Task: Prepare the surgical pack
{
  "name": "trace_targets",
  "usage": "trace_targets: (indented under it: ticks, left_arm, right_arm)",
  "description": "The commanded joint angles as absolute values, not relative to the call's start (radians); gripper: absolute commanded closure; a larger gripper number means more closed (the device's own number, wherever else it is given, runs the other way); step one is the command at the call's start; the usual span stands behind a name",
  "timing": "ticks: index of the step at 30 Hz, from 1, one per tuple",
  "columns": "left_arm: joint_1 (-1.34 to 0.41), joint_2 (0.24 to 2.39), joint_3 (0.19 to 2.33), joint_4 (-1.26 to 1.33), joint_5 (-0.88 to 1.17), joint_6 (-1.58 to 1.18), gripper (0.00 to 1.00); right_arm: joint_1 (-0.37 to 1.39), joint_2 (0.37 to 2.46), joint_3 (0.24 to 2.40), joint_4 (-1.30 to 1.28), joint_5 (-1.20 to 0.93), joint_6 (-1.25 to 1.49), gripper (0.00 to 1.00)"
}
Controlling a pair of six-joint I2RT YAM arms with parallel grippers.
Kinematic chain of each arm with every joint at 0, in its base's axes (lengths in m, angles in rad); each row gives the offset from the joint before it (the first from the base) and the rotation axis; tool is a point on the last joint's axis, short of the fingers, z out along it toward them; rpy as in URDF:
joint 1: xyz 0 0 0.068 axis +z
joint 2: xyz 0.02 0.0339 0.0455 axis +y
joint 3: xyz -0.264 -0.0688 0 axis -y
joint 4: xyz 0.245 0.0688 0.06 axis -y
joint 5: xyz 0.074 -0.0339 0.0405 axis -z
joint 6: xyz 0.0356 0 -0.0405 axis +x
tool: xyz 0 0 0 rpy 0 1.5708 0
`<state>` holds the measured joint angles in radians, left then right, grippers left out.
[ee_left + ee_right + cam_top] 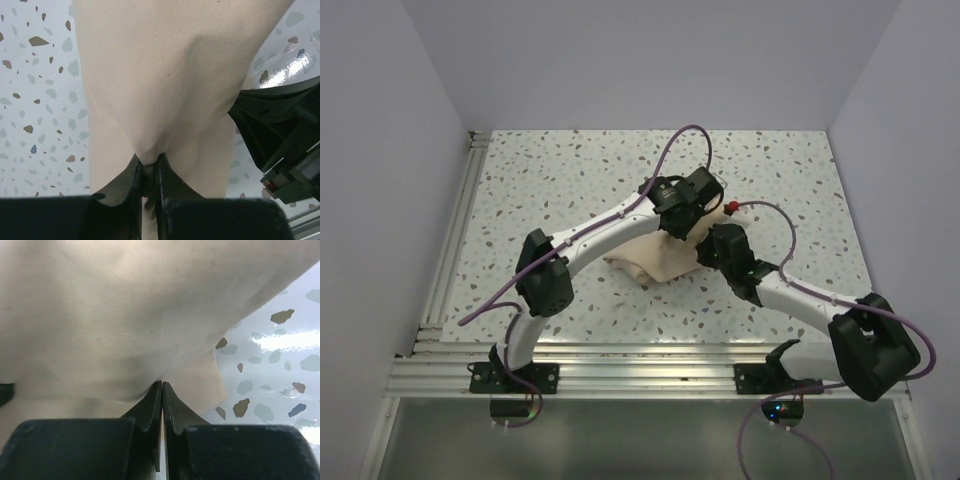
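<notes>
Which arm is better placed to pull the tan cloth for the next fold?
Probably the left: the left gripper pinches a fold of the cloth. The right gripper is shut at the cloth, with no fabric visible in its grip.

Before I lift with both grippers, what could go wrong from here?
1. The left gripper pinches only a narrow fold of the beige cloth wrap; a hard pull may slip it out.
2. The right gripper is shut at the cloth's edge; I cannot tell if it holds any, so it might come away empty.
3. Both grippers sit close together over the wrap; they could collide.
</notes>
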<state>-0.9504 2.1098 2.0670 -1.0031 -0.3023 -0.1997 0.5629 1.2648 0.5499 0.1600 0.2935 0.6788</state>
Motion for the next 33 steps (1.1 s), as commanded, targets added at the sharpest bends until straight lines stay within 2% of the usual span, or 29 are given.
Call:
trace_targets:
  ticks: [1, 7, 16, 28, 33]
  left_arm:
    - [-0.956, 2.045, 2.140, -0.951, -0.318, -0.209, 1.00]
    - [-0.957, 2.026, 2.140, -0.957, -0.319, -0.210, 1.00]
    - [-0.959, 2.020, 2.146, -0.957, -0.314, -0.203, 1.00]
    - [-0.957, 2.019, 2.197, -0.983, -0.322, -0.193, 1.00]
    - [-0.957, 2.026, 2.197, -0.980, -0.319, -0.193, 1.00]
  right_arm:
    - [0.568, 1.324, 0.581, 0.167, 0.298, 0.676, 0.97]
    - [0.568, 1.413, 0.586, 0.247, 0.339, 0.670, 0.97]
    - [0.568, 1.454, 0.531, 0.506, 0.334, 0.680, 1.00]
    - [0.568, 1.526, 0.480, 0.701, 0.313, 0.724, 1.00]
    - [0.600, 1.523, 0.523, 0.652, 0.337, 0.723, 1.00]
